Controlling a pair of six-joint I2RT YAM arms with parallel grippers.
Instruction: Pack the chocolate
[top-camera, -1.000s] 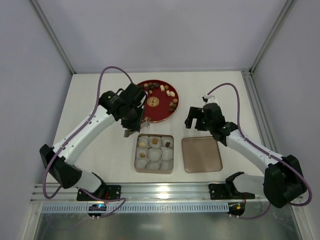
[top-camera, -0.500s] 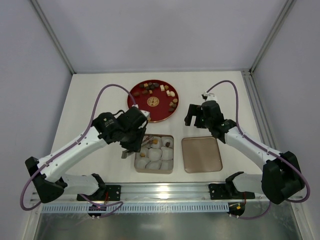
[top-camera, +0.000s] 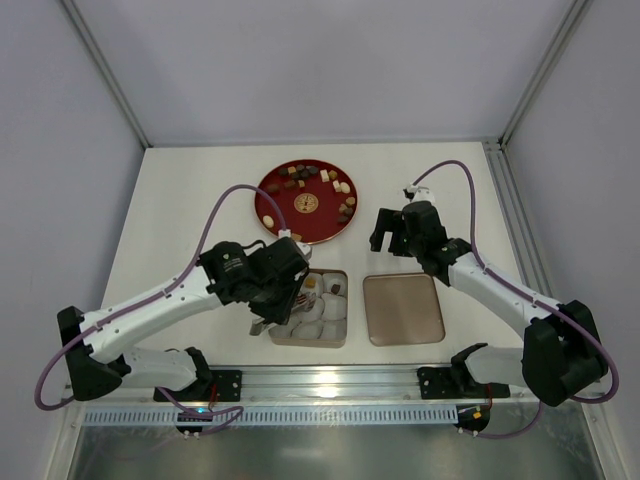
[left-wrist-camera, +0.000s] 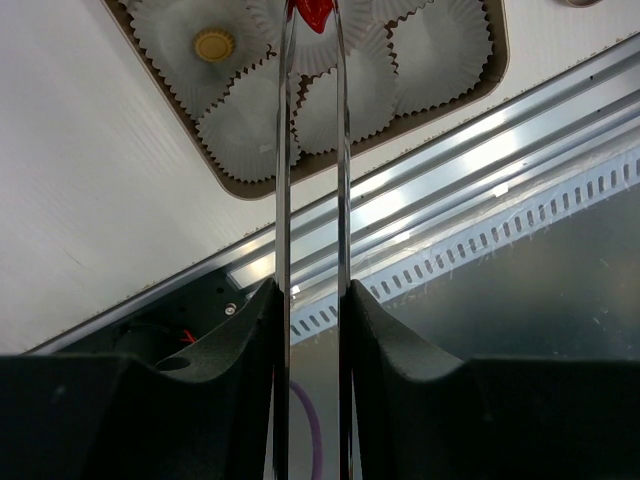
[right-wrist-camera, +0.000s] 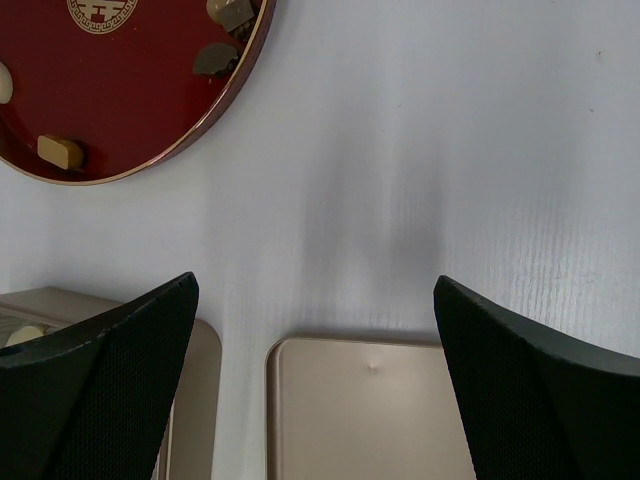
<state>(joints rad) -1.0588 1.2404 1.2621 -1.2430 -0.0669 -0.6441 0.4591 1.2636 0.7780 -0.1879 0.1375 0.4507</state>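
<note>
1. L arm (top-camera: 150, 307): elbow folded out far left of the box (top-camera: 312, 344); forearm runs right, wrist bent down over box's left half.
2. L gripper (left-wrist-camera: 312, 35): thin blades nearly together, pinching a red chocolate piece (left-wrist-camera: 313, 12) just above box's paper cups (left-wrist-camera: 350, 90).
3. Other chocolate pieces (top-camera: 343, 187): most on red plate (top-camera: 325, 205) just behind box; a few in box's back-row cups.
4. Shallow tan lid (top-camera: 403, 309): flat, just right of box.
5. R arm (top-camera: 500, 296): elbow far right of box, forearm angled back-left. R gripper (right-wrist-camera: 315, 300): fingers wide apart, empty, above table (right-wrist-camera: 400, 150) right-rear of box.
</note>
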